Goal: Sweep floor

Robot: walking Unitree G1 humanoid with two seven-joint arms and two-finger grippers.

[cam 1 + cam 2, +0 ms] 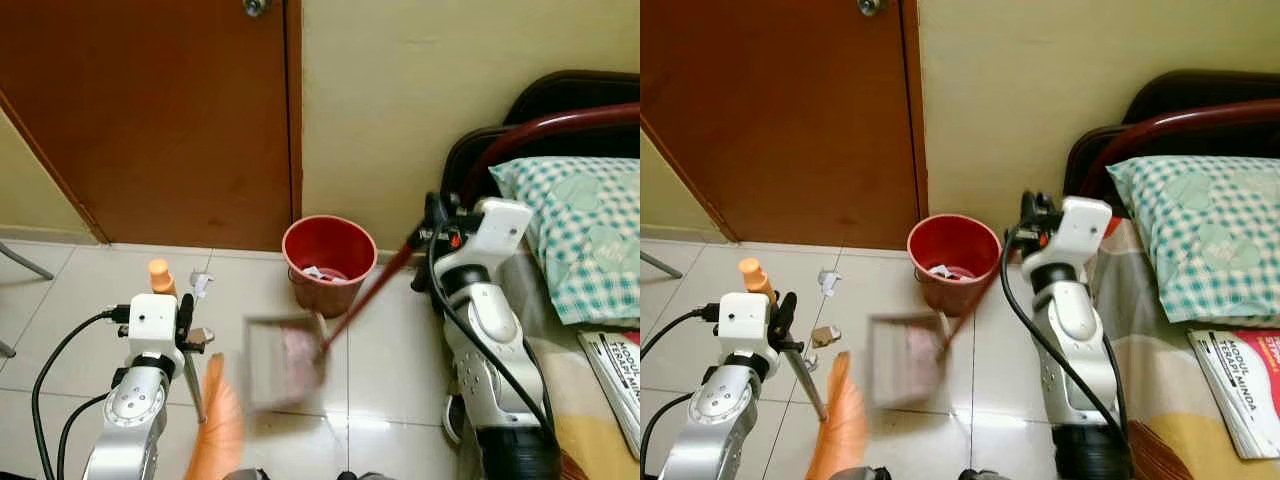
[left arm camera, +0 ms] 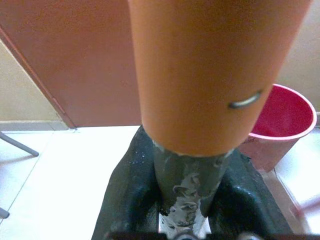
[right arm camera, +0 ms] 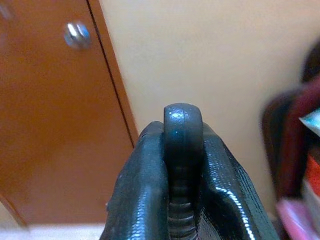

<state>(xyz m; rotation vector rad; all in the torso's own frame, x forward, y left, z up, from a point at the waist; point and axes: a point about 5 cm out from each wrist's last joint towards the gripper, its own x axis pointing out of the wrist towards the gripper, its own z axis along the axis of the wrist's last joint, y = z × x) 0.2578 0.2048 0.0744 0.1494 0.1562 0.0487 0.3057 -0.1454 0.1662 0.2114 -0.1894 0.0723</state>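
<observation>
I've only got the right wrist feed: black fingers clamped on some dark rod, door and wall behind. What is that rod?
Observer: It's the dustpan handle; the right hand grips its top, and the red shaft slopes down to the dustpan above the tiles.
Operator: Anything in the pan?
Observer: Blurred, but some pale pinkish litter seems to sit in it.
Operator: Where's the bin?
Observer: The red bucket stands against the wall, just beyond the pan.
Operator: Left hand?
Observer: The left hand is closed on the broom, orange bristles on the floor beside the pan.
</observation>
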